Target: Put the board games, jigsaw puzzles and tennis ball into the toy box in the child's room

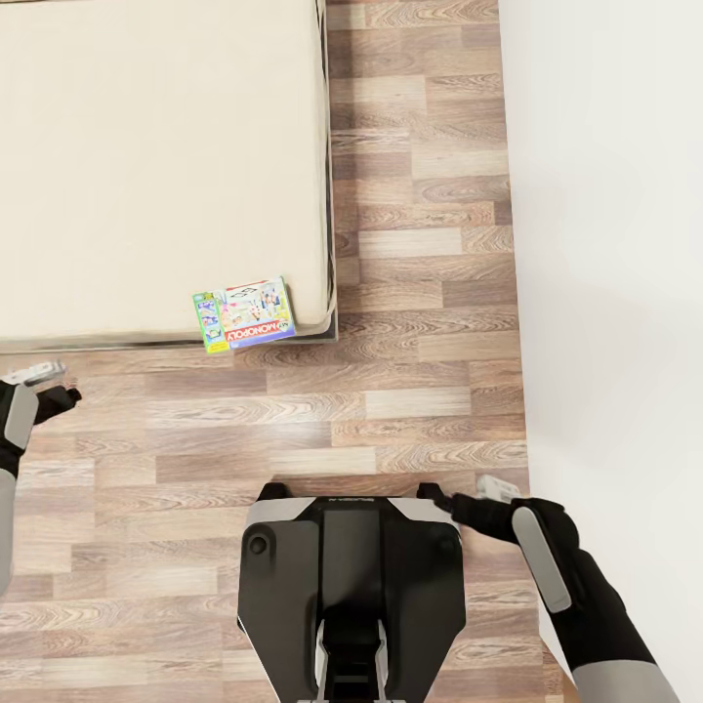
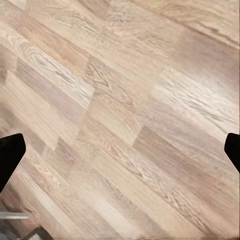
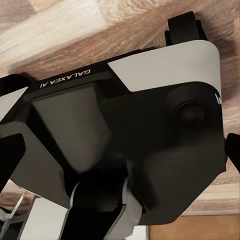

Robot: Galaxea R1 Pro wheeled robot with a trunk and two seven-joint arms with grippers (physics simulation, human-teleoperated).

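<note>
Our left tool (image 1: 61,386), spread wide and empty, hangs over the floor by the bed (image 1: 156,166), well apart from the board game (image 1: 244,312) there.

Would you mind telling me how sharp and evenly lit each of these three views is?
Head view: crisp, flat lighting, a soft sheen on the wooden floor, and the board game cover is readable at the bed corner. Left wrist view: floor grain is soft and smeared. Right wrist view: the robot base is sharp, its dark panels shadowed.

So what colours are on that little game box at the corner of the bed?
The board game is green and white with a red strip, clearest in the head view.
</note>
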